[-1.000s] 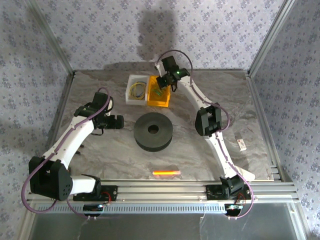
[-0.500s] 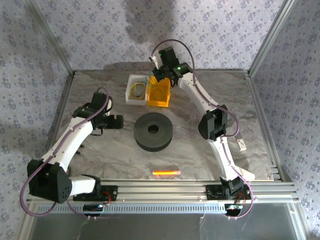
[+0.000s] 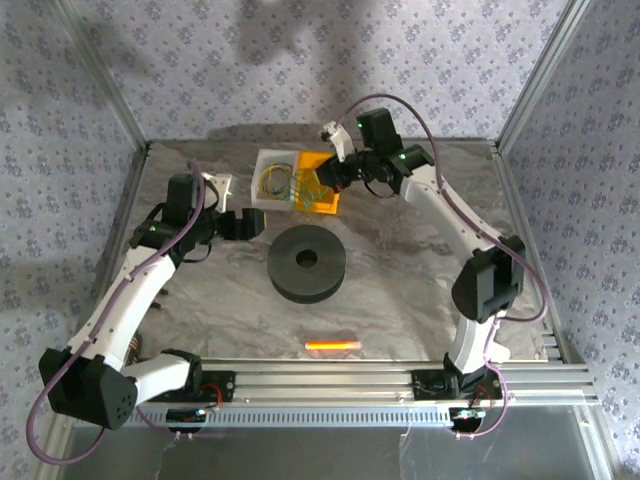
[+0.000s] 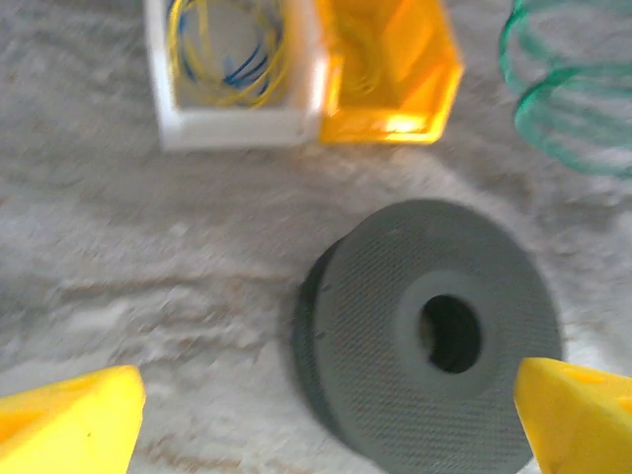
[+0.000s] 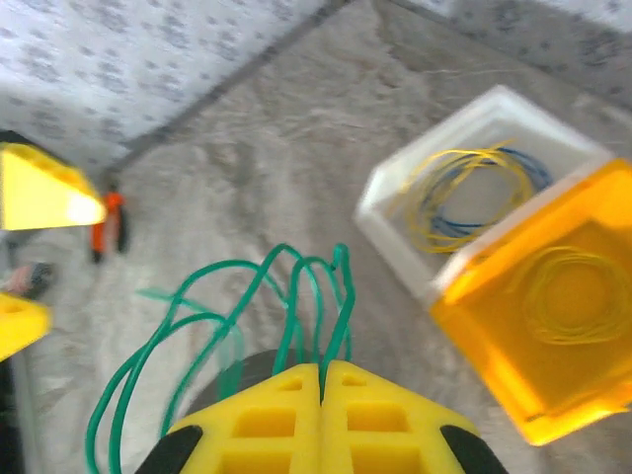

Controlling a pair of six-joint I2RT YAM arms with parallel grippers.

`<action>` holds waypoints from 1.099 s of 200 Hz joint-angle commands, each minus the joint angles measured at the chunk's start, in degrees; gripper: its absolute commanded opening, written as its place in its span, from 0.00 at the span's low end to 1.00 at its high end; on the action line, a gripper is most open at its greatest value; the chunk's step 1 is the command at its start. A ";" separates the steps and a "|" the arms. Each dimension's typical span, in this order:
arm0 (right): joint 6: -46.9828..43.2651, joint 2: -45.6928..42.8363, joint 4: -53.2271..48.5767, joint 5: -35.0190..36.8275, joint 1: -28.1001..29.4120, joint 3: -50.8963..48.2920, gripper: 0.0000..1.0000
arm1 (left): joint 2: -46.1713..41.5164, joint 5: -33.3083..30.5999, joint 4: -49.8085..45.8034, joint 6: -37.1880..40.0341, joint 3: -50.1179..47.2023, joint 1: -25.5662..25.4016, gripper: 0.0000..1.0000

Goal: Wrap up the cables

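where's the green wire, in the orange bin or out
Out: the right gripper, shut, holds the green wire in loops outside the orange bin.

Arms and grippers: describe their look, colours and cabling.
Both arms, left arm and right arm, have white links and black joint housings, with a thick purple cord looping along each. The left gripper and right gripper carry bright yellow fingers; the right ones show rectangular recesses.

Top view: even, diffuse light, reasonably sharp. Soft dark shadow on the back wall [image 3: 290,40], a fainter one on the left wall [image 3: 50,250]. Left wrist view: motion blur throughout, green wire [image 4: 520,99] smeared, bright glare low on the orange bin [image 4: 390,69]. Right wrist view: bins and tabletop [image 5: 257,158] soft, wire near the right claw [image 5: 321,373] crisper.
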 commanded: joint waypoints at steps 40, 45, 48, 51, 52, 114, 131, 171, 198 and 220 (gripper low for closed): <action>13.04 -7.40 13.10 -7.73 1.11 -14.89 0.00 | 2.76 2.58 9.87 2.71 0.44 -9.75 0.81; 13.12 -7.33 13.05 -7.72 1.19 -15.00 0.00 | 2.92 2.51 10.48 2.59 0.30 -10.05 0.80; 13.18 -7.30 13.08 -7.81 1.28 -15.11 0.00 | 3.01 2.46 10.89 2.51 0.30 -10.20 0.80; 13.34 -7.38 13.17 -7.90 1.28 -15.27 0.00 | 3.07 2.42 11.21 2.34 0.23 -10.23 0.79; 13.42 -7.40 13.27 -7.92 1.29 -15.31 0.00 | 3.09 2.40 11.34 2.33 0.22 -10.27 0.79; 14.81 -7.56 15.67 -10.22 1.01 -15.89 0.00 | 4.70 0.67 11.22 1.53 1.26 -10.67 0.42; 15.11 -7.26 16.50 -10.38 0.94 -16.02 0.00 | 4.52 -0.05 10.10 1.79 1.96 -10.67 0.32; 15.60 -6.41 18.10 -10.00 0.71 -16.82 0.00 | 3.40 -1.57 7.57 2.00 2.75 -10.67 0.24; 15.51 -6.50 18.73 -8.59 -0.31 -17.90 0.00 | 2.44 -2.39 5.84 2.10 2.83 -10.64 0.12; 15.68 -6.54 19.03 -7.96 -1.60 -18.65 0.00 | 1.33 -2.91 5.28 1.92 2.26 -10.67 0.04</action>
